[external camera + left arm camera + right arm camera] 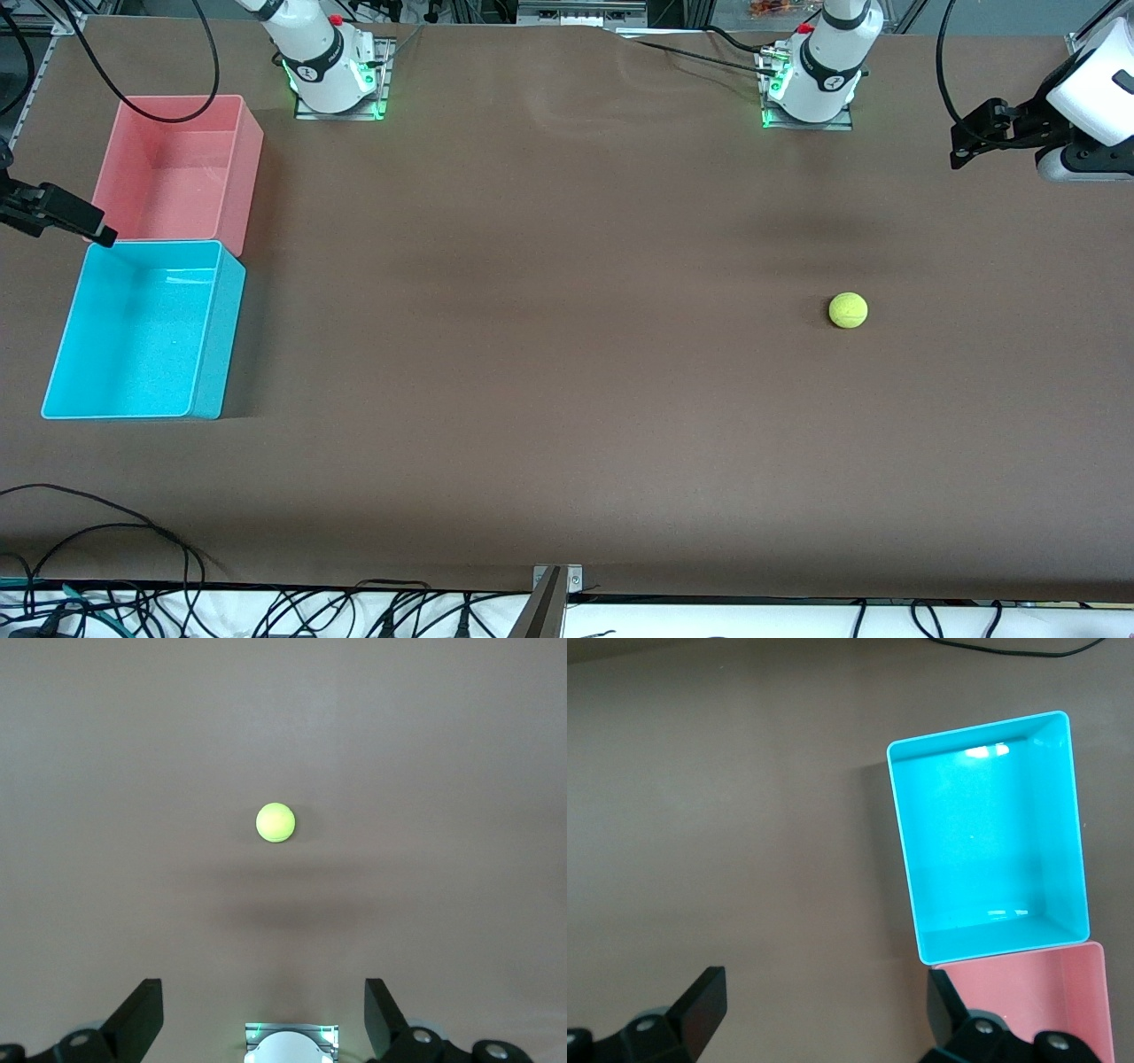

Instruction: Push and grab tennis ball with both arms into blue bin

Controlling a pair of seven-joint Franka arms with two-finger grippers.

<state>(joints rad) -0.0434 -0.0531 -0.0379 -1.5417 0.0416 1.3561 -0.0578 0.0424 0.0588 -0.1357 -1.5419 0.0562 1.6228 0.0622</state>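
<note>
On table: tennis ball point(848, 310) | blue bin point(213, 354) long axis camera-to-bases

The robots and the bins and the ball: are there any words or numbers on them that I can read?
No words or numbers can be read.
Right arm's base: a small round mark, too small to read.
Left arm's base: the same kind of mark, too small to read.
Ball: only a curved seam, no print shows.
Blue bin and pink bin: plain, no labels.
</note>
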